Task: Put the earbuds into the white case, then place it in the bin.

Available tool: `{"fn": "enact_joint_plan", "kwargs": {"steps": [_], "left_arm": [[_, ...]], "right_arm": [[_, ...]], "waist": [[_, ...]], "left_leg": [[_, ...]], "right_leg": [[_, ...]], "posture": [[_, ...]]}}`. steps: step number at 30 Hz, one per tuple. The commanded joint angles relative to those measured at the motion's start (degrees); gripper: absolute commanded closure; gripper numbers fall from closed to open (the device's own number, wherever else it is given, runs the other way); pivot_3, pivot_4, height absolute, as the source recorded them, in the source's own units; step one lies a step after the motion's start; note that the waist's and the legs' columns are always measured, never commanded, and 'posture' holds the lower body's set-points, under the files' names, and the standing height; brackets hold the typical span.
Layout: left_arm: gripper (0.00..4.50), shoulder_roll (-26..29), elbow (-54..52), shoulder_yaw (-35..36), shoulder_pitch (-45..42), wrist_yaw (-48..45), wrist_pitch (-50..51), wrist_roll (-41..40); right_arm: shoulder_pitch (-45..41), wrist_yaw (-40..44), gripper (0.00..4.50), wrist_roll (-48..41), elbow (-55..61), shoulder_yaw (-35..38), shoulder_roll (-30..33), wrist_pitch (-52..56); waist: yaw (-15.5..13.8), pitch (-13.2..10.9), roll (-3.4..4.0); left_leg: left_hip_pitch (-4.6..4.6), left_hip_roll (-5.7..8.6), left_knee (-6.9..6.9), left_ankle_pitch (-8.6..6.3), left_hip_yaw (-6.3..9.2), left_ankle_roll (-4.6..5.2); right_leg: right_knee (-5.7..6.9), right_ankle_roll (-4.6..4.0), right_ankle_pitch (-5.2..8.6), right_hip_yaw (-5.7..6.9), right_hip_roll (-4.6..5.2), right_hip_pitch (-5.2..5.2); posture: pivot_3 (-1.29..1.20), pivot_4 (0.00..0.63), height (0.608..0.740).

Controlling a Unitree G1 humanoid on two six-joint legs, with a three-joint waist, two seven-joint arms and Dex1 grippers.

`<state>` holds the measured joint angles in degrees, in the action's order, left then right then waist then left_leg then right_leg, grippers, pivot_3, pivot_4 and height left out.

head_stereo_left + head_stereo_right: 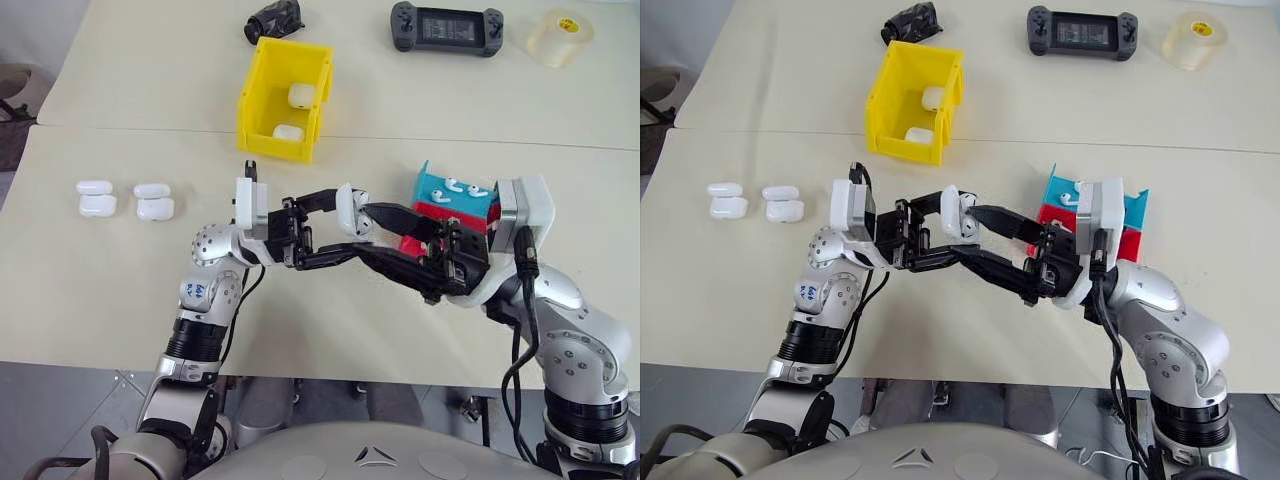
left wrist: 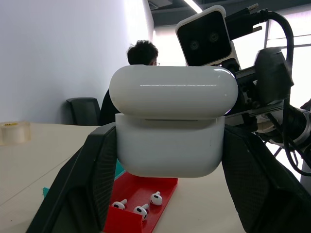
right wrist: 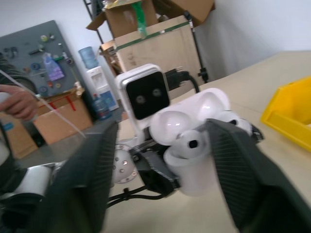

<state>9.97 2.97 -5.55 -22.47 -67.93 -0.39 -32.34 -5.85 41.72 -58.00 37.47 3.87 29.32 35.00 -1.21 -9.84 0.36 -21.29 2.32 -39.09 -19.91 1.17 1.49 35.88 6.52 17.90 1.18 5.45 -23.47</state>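
Observation:
My left gripper (image 1: 347, 222) is shut on a white case (image 1: 352, 210), held above the table in front of me. The left wrist view shows the case (image 2: 170, 145) between both fingers (image 2: 92, 179), its lid raised. In the right wrist view an earbud (image 3: 187, 143) sits in the open case. My right gripper (image 1: 366, 230) faces it from the right, open, one fingertip in front of the case and the other off to one side. More earbuds (image 1: 456, 185) lie on a blue tray (image 1: 432, 188), others in a red tray (image 2: 146, 191). The yellow bin (image 1: 262, 110) stands farther back and holds two white cases (image 1: 302, 95).
Two more open white cases (image 1: 96, 198) (image 1: 153, 200) lie on the table at the left. A game controller (image 1: 446, 28), a tape roll (image 1: 560, 37) and a black object (image 1: 273, 18) sit along the far edge. A person (image 2: 141, 53) sits beyond the table.

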Motion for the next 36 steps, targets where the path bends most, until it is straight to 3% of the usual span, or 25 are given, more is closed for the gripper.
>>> {"fn": "enact_joint_plan", "kwargs": {"steps": [1, 2, 7, 8, 10, 14, 21, 27, 36], "left_arm": [[1.70, 1.1, -3.6, 0.0, -0.8, 0.6, 0.7, 0.1], [1.70, 2.4, -3.5, 0.1, -0.7, 1.3, 0.6, 1.7], [1.70, 10.6, -2.3, -1.9, -1.8, 4.4, 0.1, 12.4], [1.70, 11.8, -2.4, -2.5, -2.1, 4.4, 0.4, 13.7], [1.70, 13.0, -2.2, -3.2, -3.2, 5.5, 1.4, 15.5], [1.70, 14.6, -2.2, -6.7, -6.4, 6.9, 3.0, 21.2], [1.70, 14.0, -6.4, -10.6, -6.4, 6.1, 7.7, 20.8], [1.70, 13.5, -8.7, -10.3, -5.6, 7.0, 8.2, 20.1], [1.70, 13.7, -11.9, -4.4, -2.0, 10.2, 9.8, 15.8]], "right_arm": [[1.2, 0.1, 0.36, 0.4, 0.9, 2.0, 2.2, -0.4], [1.6, 0.5, 0.09, 1.0, 0.8, 3.3, 3.4, -0.8], [2.2, 2.5, 0.09, 2.1, -1.1, 8.3, 8.5, -1.7], [2.1, 3.0, 0.28, 2.5, -1.3, 8.4, 9.2, -1.6], [1.3, 3.5, 0.70, 4.3, -1.4, 7.4, 10.6, -1.4], [-5.7, 1.5, 2.08, 9.1, -1.3, 0.2, 9.9, -0.1], [-13.4, 0.2, 4.45, 14.1, -2.4, -8.6, 7.6, 1.9], [-14.3, 0.4, 4.45, 18.1, -5.8, -11.4, 6.8, 2.5], [-4.1, 8.8, 4.45, 16.5, -9.4, -0.8, 10.8, -2.5]], "waist": [[0.0, 0.0, 0.00], [0.0, 0.0, -0.01], [0.1, 0.0, -0.04], [0.0, 0.0, -0.04], [-0.1, 0.0, -0.04], [0.0, -0.1, -0.10], [0.0, -0.1, -0.12], [-0.1, -0.1, -0.12], [-0.1, -0.1, -0.14]], "left_leg": [[0.00, 0.00, 0.00, 0.00, 0.00, 0.00], [0.00, 0.00, 0.00, 0.00, 0.00, 0.00], [0.00, -0.01, 0.02, 0.00, -0.03, 0.01], [0.01, -0.02, 0.02, 0.00, -0.03, 0.01], [0.01, -0.02, 0.02, 0.00, -0.02, 0.01], [0.00, 0.00, 0.02, -0.01, -0.02, 0.02], [-0.07, 0.01, 0.06, -0.02, 0.01, 0.03], [-0.07, 0.01, 0.03, -0.02, 0.03, 0.03], [-0.07, 0.01, 0.04, -0.04, 0.03, 0.06]], "right_leg": [[0.00, 0.00, 0.00, 0.00, 0.00, 0.00], [0.00, 0.00, 0.00, 0.00, 0.00, 0.00], [0.00, 0.00, 0.00, -0.02, -0.02, 0.00], [0.00, 0.00, 0.00, -0.02, -0.02, 0.00], [0.00, 0.00, 0.00, -0.01, -0.01, 0.00], [-0.02, 0.00, 0.00, -0.03, 0.01, -0.01], [-0.02, 0.00, 0.00, 0.00, 0.01, -0.08], [-0.01, -0.01, 0.00, 0.02, 0.02, -0.07], [-0.03, -0.01, 0.00, 0.04, 0.03, -0.05]], "posture": [[0.00, 0.150, 0.740], [0.00, 0.150, 0.740], [0.00, 0.150, 0.740], [0.00, 0.150, 0.740], [0.00, 0.150, 0.740], [0.00, 0.150, 0.740], [0.00, 0.150, 0.740], [0.00, 0.150, 0.740], [0.00, 0.150, 0.740]]}}
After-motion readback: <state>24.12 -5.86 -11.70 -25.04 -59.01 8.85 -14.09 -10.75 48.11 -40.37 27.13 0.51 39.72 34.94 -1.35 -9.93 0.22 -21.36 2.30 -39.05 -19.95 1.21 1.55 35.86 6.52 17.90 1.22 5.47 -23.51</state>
